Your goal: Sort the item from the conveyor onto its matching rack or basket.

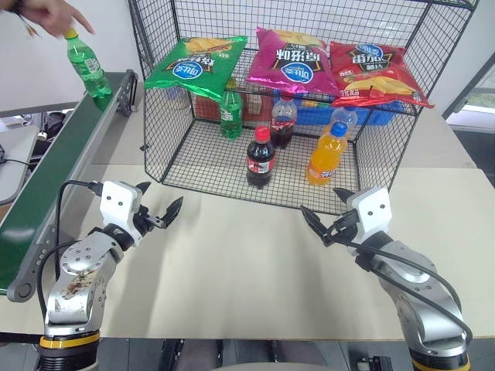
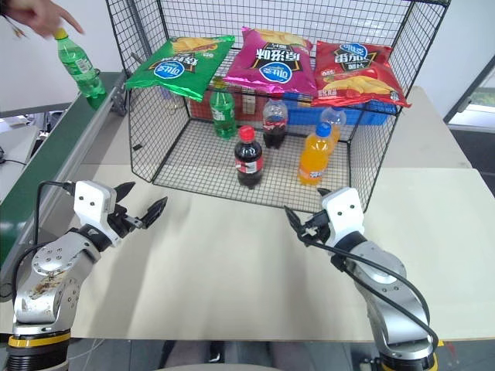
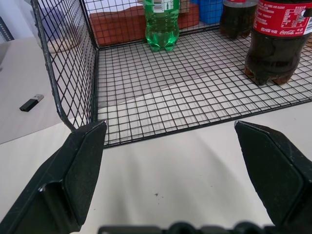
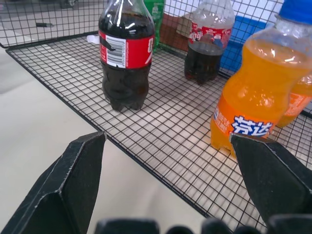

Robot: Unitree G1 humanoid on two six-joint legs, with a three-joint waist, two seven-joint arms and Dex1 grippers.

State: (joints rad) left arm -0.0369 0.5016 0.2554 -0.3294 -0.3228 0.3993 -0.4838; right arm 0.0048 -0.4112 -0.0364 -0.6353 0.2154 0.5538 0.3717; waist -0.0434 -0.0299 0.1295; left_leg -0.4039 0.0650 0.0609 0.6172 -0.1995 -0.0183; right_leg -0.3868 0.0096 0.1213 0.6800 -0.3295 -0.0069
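Left eye view, soda bottle (image 1: 88, 68) on conveyor (image 1: 58, 166), left claw (image 1: 159, 207) and right claw (image 1: 325, 219) wide open, empty

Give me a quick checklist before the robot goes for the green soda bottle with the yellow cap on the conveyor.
1. Left tool open and empty: ok.
2. Right tool open and empty: ok.
3. Green soda bottle upright on the conveyor: ok, at the far end of the belt.
4. Space around the bottle free: not ok, a person's hand is right at its yellow cap.
5. Room in the wire cage for the bottle: ok, bare mesh floor at the front left, beside the cola bottle.
6. Bottle within the left tool's reach: cannot tell; it stands well beyond the tool.
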